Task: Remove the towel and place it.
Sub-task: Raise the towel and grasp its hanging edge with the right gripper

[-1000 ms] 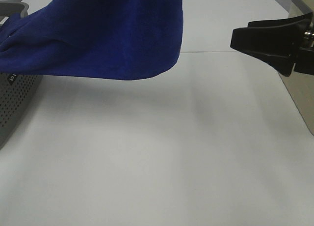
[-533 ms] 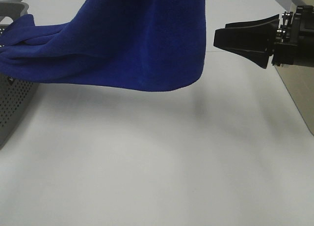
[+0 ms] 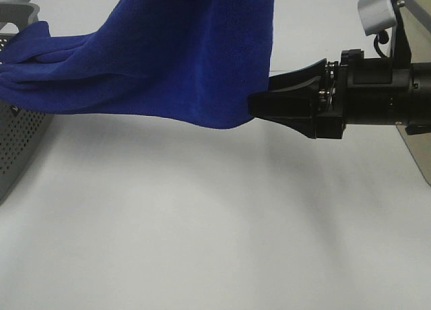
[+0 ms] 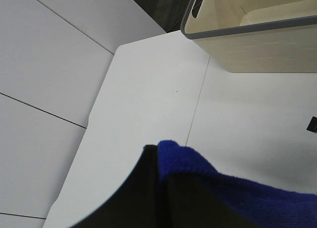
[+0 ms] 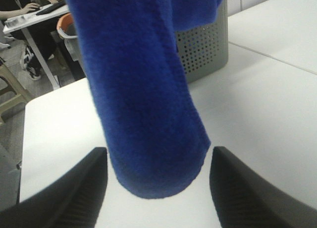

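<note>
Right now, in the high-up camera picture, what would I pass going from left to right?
First the grey basket → the blue towel trailing over it → the right gripper, open at the towel's hanging end → the beige bin at the edge.

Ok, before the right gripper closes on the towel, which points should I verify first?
1. Right gripper open: ok.
2. Towel corner between its fingers: ok.
3. Left gripper gripping the towel: ok, cloth sits against its finger.
4. Towel clear of the basket: not ok, one end lies on it.
5. Corner deep enough for a firm grip: cannot tell.
</note>
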### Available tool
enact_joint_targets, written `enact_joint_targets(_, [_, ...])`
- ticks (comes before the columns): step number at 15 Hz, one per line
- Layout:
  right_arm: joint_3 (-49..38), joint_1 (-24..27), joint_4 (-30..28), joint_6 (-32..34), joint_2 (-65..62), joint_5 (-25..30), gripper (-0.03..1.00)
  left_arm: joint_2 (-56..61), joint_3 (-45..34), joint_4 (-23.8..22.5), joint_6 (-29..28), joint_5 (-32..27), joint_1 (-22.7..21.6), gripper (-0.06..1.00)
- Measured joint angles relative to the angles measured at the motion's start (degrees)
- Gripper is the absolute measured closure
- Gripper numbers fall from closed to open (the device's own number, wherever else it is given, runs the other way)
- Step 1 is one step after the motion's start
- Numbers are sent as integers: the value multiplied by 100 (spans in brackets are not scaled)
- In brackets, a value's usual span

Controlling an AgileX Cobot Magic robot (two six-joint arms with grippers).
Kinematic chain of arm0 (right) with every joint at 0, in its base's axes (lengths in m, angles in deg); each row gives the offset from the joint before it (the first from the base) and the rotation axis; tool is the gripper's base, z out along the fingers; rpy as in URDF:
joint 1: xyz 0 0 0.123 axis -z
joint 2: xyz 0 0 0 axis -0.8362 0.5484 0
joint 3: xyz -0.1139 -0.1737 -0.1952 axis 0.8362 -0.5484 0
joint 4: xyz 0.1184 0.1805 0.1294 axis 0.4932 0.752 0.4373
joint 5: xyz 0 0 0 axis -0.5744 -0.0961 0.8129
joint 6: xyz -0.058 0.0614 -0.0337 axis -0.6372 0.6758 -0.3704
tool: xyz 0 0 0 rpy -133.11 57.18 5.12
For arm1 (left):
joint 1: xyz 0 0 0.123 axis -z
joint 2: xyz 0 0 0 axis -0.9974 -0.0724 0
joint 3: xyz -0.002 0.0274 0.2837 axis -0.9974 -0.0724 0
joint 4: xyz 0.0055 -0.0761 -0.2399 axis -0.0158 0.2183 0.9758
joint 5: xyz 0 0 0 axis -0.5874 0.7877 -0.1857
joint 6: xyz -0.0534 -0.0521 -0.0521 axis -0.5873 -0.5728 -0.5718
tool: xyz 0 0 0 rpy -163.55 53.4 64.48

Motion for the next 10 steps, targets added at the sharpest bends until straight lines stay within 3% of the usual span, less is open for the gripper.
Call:
enact_joint_targets(4, [223,-6,17,-103,40,-275,36,0,0,11,0,0,0,94])
enact_joint_targets(10, [321,-6,29,-172,46,235,41,0,0,11,0,0,0,94])
